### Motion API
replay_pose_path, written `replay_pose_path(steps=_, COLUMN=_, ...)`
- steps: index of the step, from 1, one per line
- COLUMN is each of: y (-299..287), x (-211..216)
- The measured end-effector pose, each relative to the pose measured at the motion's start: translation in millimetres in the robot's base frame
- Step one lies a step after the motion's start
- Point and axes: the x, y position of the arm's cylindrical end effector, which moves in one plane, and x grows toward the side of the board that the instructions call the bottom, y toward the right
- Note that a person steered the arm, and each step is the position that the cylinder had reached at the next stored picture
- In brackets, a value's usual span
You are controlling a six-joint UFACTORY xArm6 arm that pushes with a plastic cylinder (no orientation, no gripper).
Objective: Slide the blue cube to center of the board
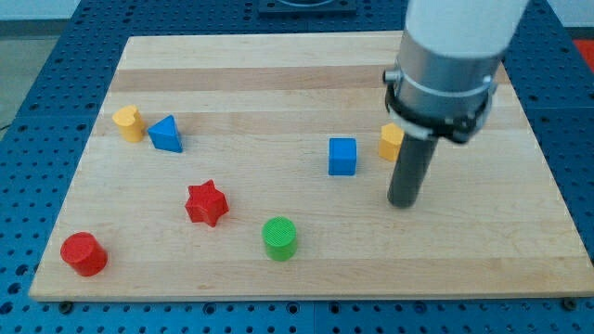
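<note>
The blue cube (342, 156) sits on the wooden board (306, 250), a little right of the board's middle. My tip (403, 202) rests on the board below and to the right of the blue cube, a short gap away from it. The rod rises from the tip to the arm's grey and white body (444, 70), which covers part of the board's upper right.
A yellow hexagonal block (390, 142) stands right of the blue cube, partly hidden by the rod. A blue triangular block (166, 134) and a yellow block (128, 122) lie at the left. A red star (206, 203), green cylinder (279, 238) and red cylinder (83, 253) lie lower left.
</note>
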Motion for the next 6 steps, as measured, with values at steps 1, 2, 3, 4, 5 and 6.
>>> replay_pose_path(steps=1, y=-11, x=-19)
replay_pose_path(steps=2, y=-38, x=-32)
replay_pose_path(steps=3, y=-59, x=-33)
replay_pose_path(steps=4, y=-81, x=-33)
replay_pose_path(steps=5, y=-104, x=-33)
replay_pose_path(steps=6, y=-123, x=-33)
